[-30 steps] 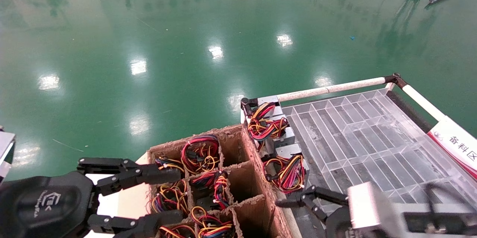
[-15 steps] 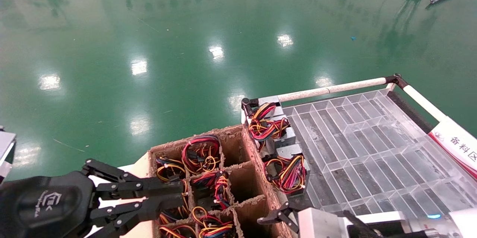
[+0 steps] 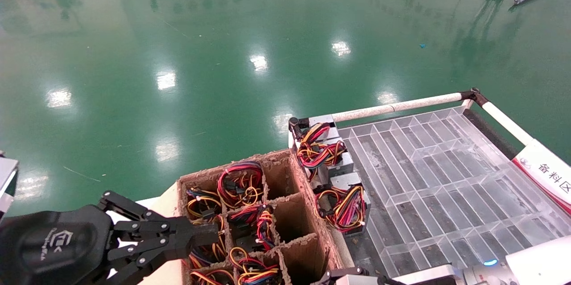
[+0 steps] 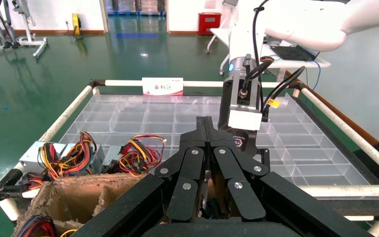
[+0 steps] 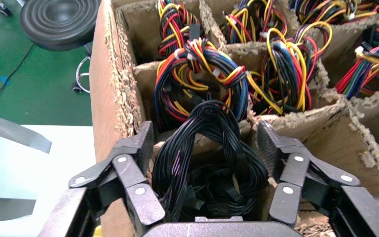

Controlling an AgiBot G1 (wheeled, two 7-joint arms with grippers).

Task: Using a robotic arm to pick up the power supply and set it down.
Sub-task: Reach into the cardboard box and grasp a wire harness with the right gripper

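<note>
The divided cardboard box sits left of the compartment tray, touching its edge. Two wired units lie in the tray's left column, one behind the other. The left gripper is over the box's left cells.

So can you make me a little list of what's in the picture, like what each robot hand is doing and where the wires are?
left hand: shut, empty, over the box's near-left cells
right hand: open, fingers on either side of the black cables
black cables: thick bundle in a box cell, not gripped yet
power supply: body hidden under its cables
box: brown cardboard with dividers, most cells hold coloured wires
tray: clear, sectioned, with two grey units and coloured wires at its left edge
floor: shiny green
</note>
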